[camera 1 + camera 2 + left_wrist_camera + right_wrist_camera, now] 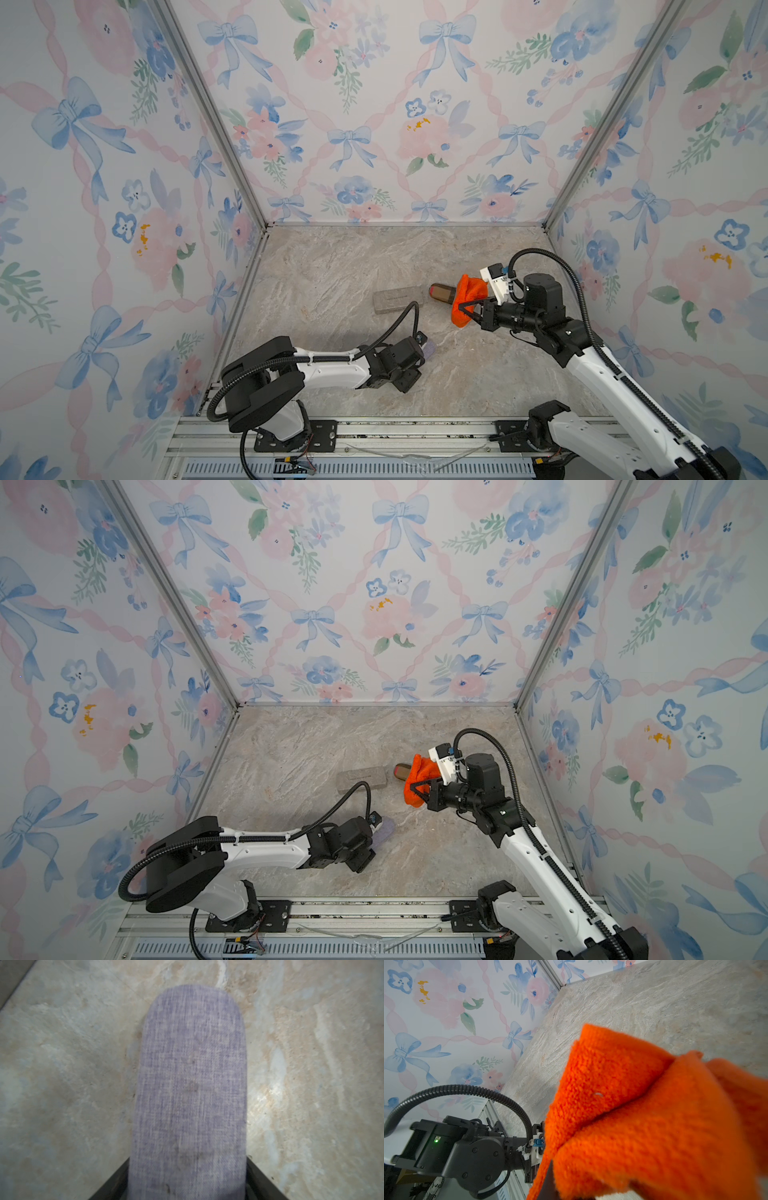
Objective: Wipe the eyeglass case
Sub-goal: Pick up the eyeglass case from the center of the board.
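While the left arm reaches low over the front of the tabletop, the lavender eyeglass case lies flat on the marble right under its wrist. The left fingers sit on either side of the case's near end. Pinching it or just flanking it? I can't tell from here. Behind it, a grey box sits well apart, with the left arm's cable arching across it in both top views. Just beside the box there's a brown case, its far end hidden behind the orange cloth. That cloth is bunched up, and the right fingers are clamped tight on it, holding it up off the surface. So cloth in hand, case on the tabletop, but the two are well apart and no wiping contact is happening. The fabric shows a few faint dark marks, so I'd judge the wipe is yet to be finished. As for room, there's bare marble between the case and the right arm, a clean lane for the cloth. The front rail is near the case, and the right wall is close behind the right arm.
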`<state>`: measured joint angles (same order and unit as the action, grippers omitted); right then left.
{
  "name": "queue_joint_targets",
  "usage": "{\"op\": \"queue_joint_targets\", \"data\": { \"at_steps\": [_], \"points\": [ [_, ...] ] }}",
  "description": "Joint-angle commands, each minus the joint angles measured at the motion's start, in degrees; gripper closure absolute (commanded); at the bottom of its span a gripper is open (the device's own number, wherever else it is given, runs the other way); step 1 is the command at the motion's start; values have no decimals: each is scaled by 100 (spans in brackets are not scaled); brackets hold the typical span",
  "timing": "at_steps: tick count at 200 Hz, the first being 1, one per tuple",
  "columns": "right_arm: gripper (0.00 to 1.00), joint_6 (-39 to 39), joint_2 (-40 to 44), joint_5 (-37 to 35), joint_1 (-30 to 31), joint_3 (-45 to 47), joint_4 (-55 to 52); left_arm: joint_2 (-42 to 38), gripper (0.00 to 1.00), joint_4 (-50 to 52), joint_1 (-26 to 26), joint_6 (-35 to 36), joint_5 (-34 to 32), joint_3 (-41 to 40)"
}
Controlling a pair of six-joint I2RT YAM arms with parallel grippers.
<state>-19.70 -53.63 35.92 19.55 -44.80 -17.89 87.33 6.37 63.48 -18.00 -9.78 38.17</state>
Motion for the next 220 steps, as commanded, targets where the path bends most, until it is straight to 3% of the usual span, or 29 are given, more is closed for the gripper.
{"op": "queue_joint_targets", "data": {
  "at_steps": [1, 22, 114, 147, 176, 220],
  "points": [
    [100, -99, -16, 77, -39, -48, 131, 173, 26, 93, 41, 171, 62, 6],
    [100, -110, -63, 74, -40, -37, 146, 222, 28, 84, 39, 269, -25, 22],
    [100, -120, -146, 100, -70, -126, -67, 270, 57, 116, 94, -54, -100, -21],
    [100, 186, -131, 154, 17, -248, -1022, -144, 62, 146, 95, -46, -286, 111],
    [100, 142, -184, 86, 272, -263, -1610, -617, 65, 82, 106, 207, -443, 249],
    [100, -581, -828, -24, 1478, -76, -479, -989, 68, -319, 114, 783, -352, 568]
  ]
}}
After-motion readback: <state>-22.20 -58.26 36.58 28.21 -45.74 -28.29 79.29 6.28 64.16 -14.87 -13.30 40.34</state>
